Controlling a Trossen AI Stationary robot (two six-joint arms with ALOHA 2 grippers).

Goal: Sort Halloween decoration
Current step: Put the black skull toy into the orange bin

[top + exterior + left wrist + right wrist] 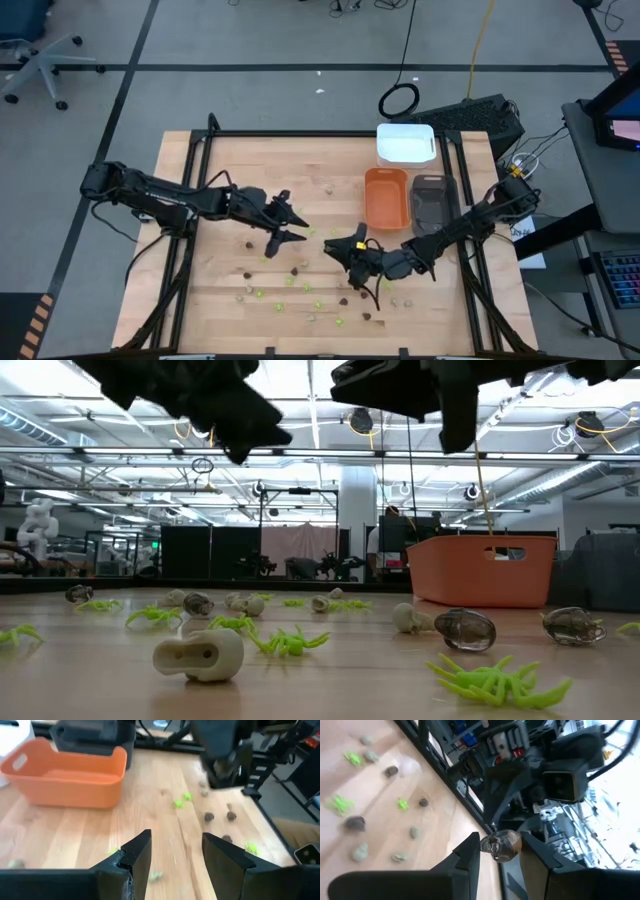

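The Halloween decoration lies scattered over the near half of the wooden table: lime-green spiders (495,682), pale beige skulls (200,655) and dark brown skulls (465,628), each resting on the tabletop. My left gripper (176,845) hovers open above the table's middle (295,225), with nothing between its fingers. Just to its right, my right gripper (340,248) hangs above the table, shut on one dark brown piece (501,846). My right gripper pinches the dark brown, glossy piece by its two opposite sides (492,845) between its two fingers. The fingers lie about level and point toward the table's left. The piece is lifted clear of the table.
An orange tray (386,197) and a grey tray (432,200) stand side by side at the right, with a white tray (405,143) behind them at the far edge. Dark frame rails (205,160) run along the table's sides.
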